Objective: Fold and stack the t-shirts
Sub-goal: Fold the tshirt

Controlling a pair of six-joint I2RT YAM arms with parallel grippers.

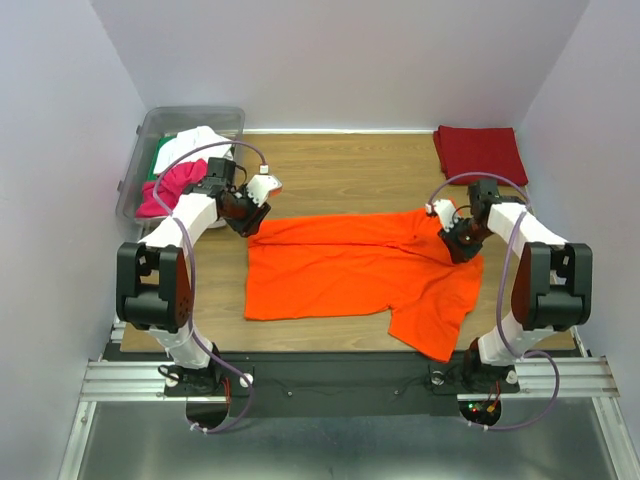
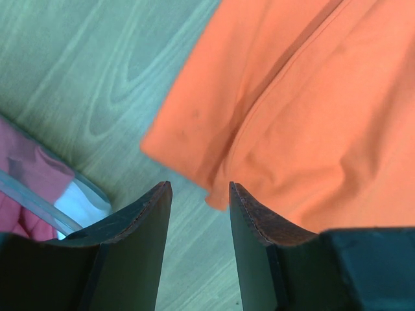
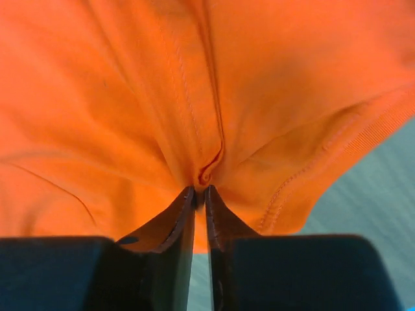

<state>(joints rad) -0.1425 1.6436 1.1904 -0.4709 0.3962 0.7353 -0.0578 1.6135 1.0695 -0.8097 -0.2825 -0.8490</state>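
The orange t-shirt (image 1: pixel 340 270) lies partly folded on the table (image 1: pixel 330 165), reaching from one gripper across to the other. The right gripper (image 3: pixel 200 190) has its fingers pressed together on a bunched fold of the cloth beside a seam. The left gripper (image 2: pixel 200 186) is spread with nothing gripped, and the shirt's corner sits right at its fingertips. Beyond the right gripper, well apart from it, a dark red t-shirt (image 1: pixel 480 152) lies folded. On the left gripper's outer side, a clear bin (image 1: pixel 195 113) holds a magenta shirt (image 1: pixel 165 188), a white shirt (image 1: pixel 195 140) and a green shirt (image 1: pixel 163 152).
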